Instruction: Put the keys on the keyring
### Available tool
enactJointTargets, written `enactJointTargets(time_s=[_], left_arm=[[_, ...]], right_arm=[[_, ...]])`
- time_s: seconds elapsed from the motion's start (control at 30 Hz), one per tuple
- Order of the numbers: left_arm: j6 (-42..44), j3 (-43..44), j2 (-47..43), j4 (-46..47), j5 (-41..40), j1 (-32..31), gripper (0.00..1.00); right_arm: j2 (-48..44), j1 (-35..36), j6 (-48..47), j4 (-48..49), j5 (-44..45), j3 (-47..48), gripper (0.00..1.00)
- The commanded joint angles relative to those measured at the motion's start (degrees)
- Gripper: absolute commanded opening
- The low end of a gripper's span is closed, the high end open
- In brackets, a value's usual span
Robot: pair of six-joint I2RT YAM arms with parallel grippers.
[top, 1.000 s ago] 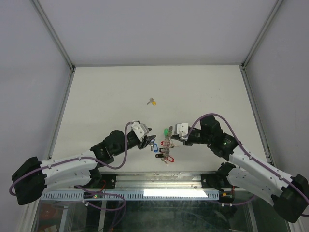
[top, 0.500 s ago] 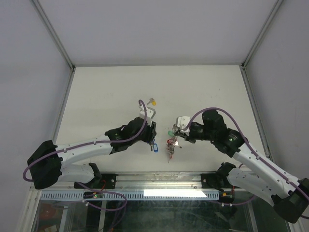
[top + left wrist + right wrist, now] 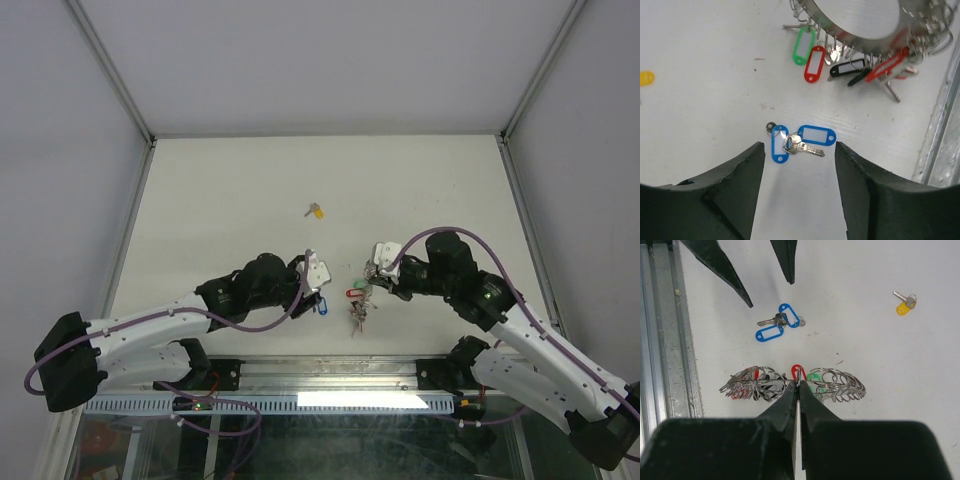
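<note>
A silver key with two blue tags (image 3: 801,143) lies flat on the white table, also seen in the top view (image 3: 320,305) and the right wrist view (image 3: 777,325). My left gripper (image 3: 799,146) is open and hovers just above it, fingers either side. My right gripper (image 3: 798,385) is shut on the rim of the keyring (image 3: 790,382), which hangs edge-on with its keys and red, green and black tags just right of the blue key (image 3: 358,305). The ring's lower edge shows in the left wrist view (image 3: 855,30). A yellow-tagged key (image 3: 316,211) lies alone farther back.
The metal rail of the table's near edge (image 3: 940,145) runs close in front of the blue-tagged key and shows in the right wrist view (image 3: 662,340). The enclosure's walls stand at the left, right and back.
The left arm reached out, then drew back, and its open gripper now sits over the blue-tagged key on the table. The right gripper has raised the keyring so that it hangs edge-on.
</note>
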Motion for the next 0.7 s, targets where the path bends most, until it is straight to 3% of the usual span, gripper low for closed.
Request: enactJointTargets(time_s=[0.0,0.33,0.67], left_arm=[[27.3,-4.7,-3.4,6.2,8.8,-0.4,0.57],[44.0,-6.0,6.1,12.9,9.6,1.0,0.45],[52.1,-0.2,14.6,6.8,19.3,8.4,0.38]], right_arm=[[-2.3,-0.4,0.0,1.5,-0.5,0.9,0.0],[-3.4,-0.7,-0.8,1.9,-1.8,-0.8,0.0],[-2.8,-1.3,-0.2,3.5,-1.9,-2.2,0.0]])
